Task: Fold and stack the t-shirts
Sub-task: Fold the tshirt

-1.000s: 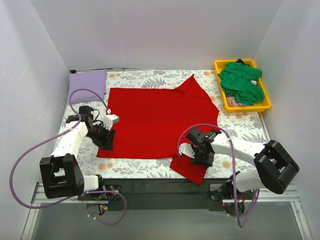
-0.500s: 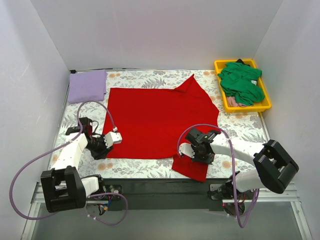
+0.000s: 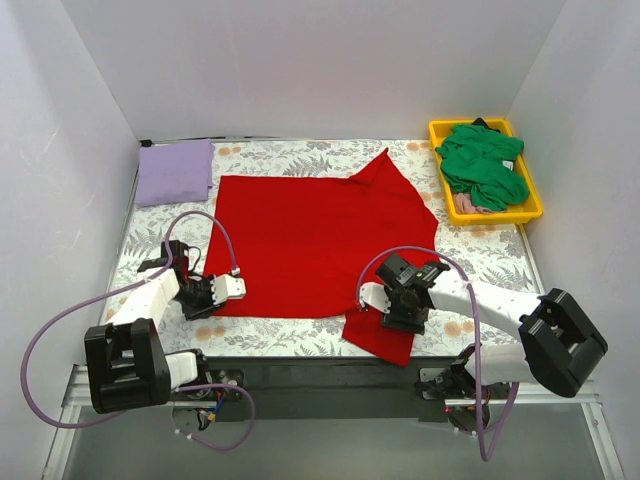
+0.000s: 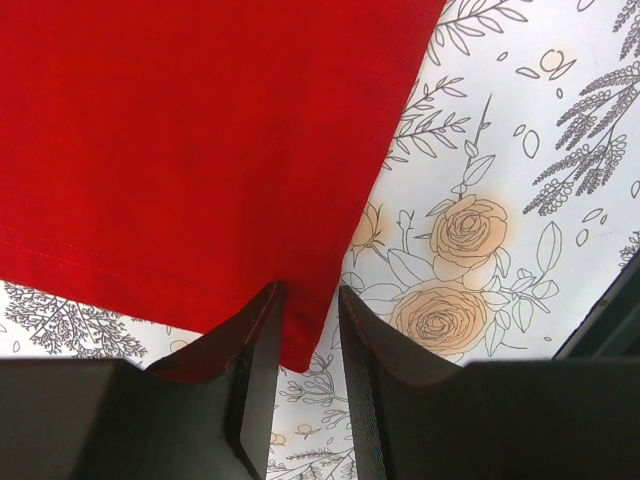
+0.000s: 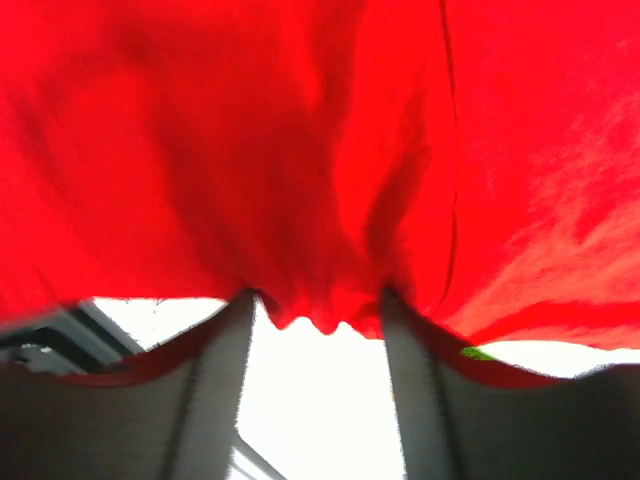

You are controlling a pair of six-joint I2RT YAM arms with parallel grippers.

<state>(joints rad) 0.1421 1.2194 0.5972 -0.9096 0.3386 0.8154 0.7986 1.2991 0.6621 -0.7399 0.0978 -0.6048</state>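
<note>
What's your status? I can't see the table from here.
Left gripper at near left corner of red shirt, grip unclear. Right gripper in bunched cloth at near right corner, grip unclear. Shirt mostly flat, not folded. Nothing on it.

Three t-shirts: one red t-shirt [image 3: 320, 240] spread mid-frame; one lavender t-shirt [image 3: 175, 172], folded, upper left; one green t-shirt [image 3: 485, 165], bunched, upper right; one yellow tray [image 3: 498, 217] around it; one pinkish cloth [image 3: 470, 205] in that tray; one floral cloth [image 3: 485, 255] underneath; two arms, left arm [image 3: 140, 295] and right arm [image 3: 490, 298]; two hands, left hand [image 4: 308, 300] and right hand [image 5: 318, 305]
</note>
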